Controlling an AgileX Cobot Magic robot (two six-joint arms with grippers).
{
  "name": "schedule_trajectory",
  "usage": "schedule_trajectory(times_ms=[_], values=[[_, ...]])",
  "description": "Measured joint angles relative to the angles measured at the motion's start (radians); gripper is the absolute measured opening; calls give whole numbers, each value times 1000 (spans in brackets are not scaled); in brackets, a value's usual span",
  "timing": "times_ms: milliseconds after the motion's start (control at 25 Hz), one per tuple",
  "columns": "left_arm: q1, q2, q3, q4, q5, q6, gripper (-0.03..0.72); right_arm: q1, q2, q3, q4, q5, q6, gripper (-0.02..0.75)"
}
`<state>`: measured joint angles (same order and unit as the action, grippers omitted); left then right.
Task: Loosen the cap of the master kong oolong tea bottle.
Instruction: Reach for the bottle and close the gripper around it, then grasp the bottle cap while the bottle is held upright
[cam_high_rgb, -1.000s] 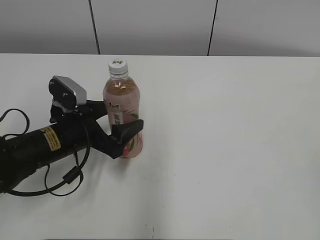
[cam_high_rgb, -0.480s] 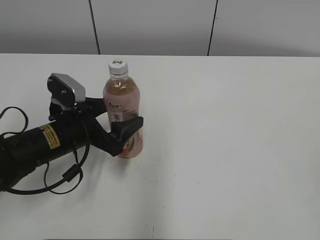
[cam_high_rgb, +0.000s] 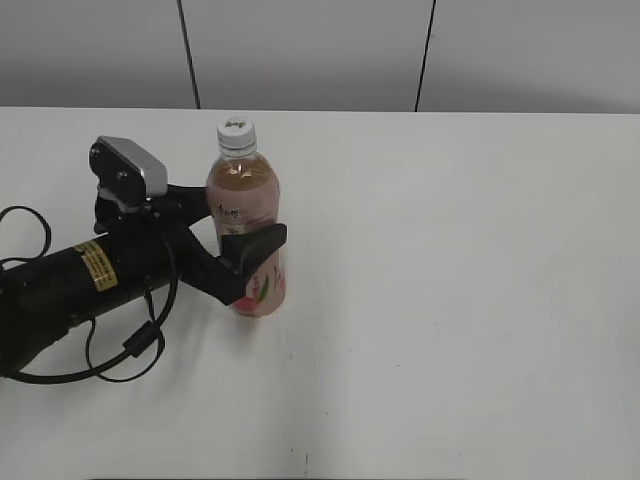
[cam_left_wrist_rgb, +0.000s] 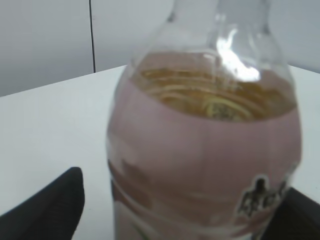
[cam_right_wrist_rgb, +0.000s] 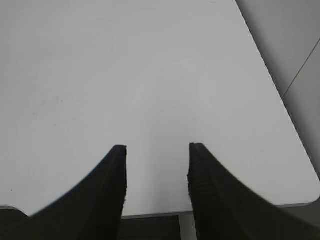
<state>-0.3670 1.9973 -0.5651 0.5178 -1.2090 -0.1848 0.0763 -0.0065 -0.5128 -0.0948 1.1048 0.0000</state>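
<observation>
While the left tool (cam_high_rgb: 245, 235) clamps the bottle (cam_high_rgb: 246, 222), bare table (cam_high_rgb: 450, 250) spreads rightward — right tool (cam_right_wrist_rgb: 157, 165) parted, empty.

left gripper (cam_high_rgb: 232, 232) shifted up the bottle (cam_high_rgb: 246, 222), wrist camera (cam_high_rgb: 129, 170) slightly higher and further left

White table (cam_high_rgb: 460, 300), grey panelled wall (cam_high_rgb: 310, 50) behind with dark seams

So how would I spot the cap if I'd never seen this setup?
Find the white table, then the tall bottle of pinkish tea on its left side, with a black gripper around its body. The cap is the small white round lid topping its neck, marked with a dark spot.
</observation>
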Motion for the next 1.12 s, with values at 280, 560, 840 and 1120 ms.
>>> schedule_trajectory(times_ms=[280,560,840,1120], values=[[0,0,0,5,0,0,508,0,0,0,0,0,0,315],[-1,0,0,11,-1,0,394,0,0,0,0,0,0,315],[-1,0,0,11,-1,1,394,0,0,0,0,0,0,315],[-1,0,0,16,-1,1,394,0,0,0,0,0,0,315]])
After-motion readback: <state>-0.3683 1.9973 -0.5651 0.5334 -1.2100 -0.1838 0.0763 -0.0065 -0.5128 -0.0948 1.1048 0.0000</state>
